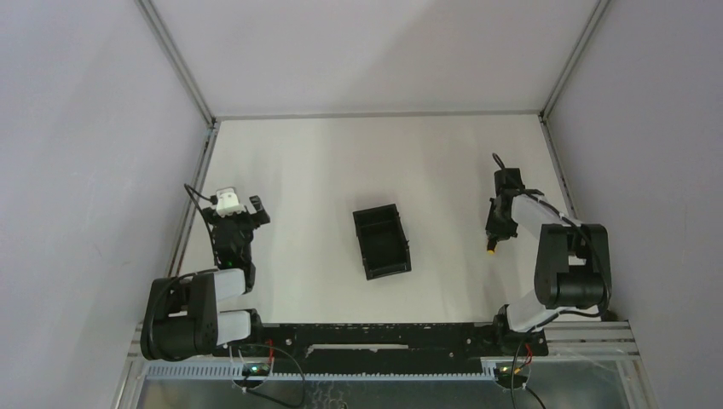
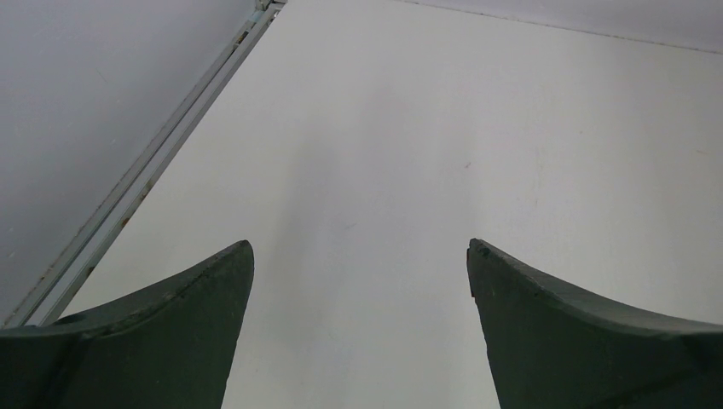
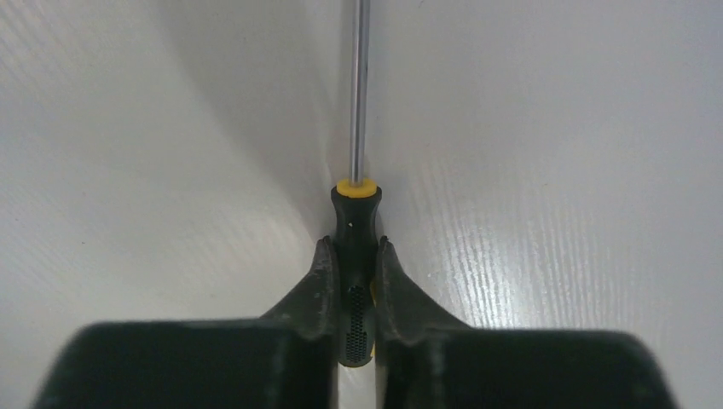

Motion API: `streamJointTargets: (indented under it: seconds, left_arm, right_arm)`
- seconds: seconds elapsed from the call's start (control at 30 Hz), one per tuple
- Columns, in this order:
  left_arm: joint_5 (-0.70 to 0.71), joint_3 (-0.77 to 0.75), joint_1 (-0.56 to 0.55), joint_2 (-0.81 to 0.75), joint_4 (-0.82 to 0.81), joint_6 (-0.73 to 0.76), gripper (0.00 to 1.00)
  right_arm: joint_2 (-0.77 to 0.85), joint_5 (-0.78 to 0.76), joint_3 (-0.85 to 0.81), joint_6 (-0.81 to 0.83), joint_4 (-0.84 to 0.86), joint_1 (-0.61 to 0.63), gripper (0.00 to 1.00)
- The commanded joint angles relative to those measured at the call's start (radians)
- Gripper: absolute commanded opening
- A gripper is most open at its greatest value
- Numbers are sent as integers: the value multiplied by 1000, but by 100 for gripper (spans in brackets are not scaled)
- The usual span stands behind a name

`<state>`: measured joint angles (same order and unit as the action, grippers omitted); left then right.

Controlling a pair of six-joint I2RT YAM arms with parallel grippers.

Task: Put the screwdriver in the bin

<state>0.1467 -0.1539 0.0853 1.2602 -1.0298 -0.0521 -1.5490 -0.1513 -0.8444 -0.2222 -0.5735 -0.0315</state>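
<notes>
The screwdriver [image 3: 355, 217] has a black handle with a yellow collar and a thin steel shaft running up out of the right wrist view. My right gripper [image 3: 353, 245] is shut on its handle, low over the white table. In the top view the right gripper [image 1: 497, 228] is right of the bin, with the tool's yellow end [image 1: 491, 250] sticking out below it. The black rectangular bin [image 1: 381, 241] stands mid-table, open and empty. My left gripper [image 2: 360, 249] is open and empty over bare table at the left [image 1: 241, 213].
A metal rail [image 2: 136, 175] runs along the table's left edge close to the left gripper. Grey walls enclose the table on three sides. A rail [image 1: 558, 175] borders the right edge near the right arm.
</notes>
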Motion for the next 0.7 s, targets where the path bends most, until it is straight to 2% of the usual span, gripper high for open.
streamJointTargets:
  seconds: [0.0, 0.07, 0.13, 0.23, 0.37, 0.53, 0.67]
  left_arm:
    - [4, -35, -7, -7, -24, 18, 100]
    - [3, -35, -7, -7, -24, 18, 100]
    - [3, -35, -7, -7, -24, 18, 100]
    - [3, -35, -7, -7, -24, 17, 100]
    - [3, -36, -7, -7, -24, 17, 100]
    - [3, -36, -7, -7, -24, 18, 100]
    - [2, -36, -7, -7, -24, 17, 100]
  right_arm:
    - [41, -26, -27, -10, -18, -7, 5]
    - [105, -10, -30, -8, -38, -1, 0]
    - [173, 12, -47, -6, -70, 19, 0]
    - [255, 34, -96, -11, -136, 111, 0]
    - [319, 89, -166, -7, -182, 313, 0]
    - [312, 135, -266, -29, -175, 581, 1]
    - [267, 179, -312, 73, -112, 763, 5]
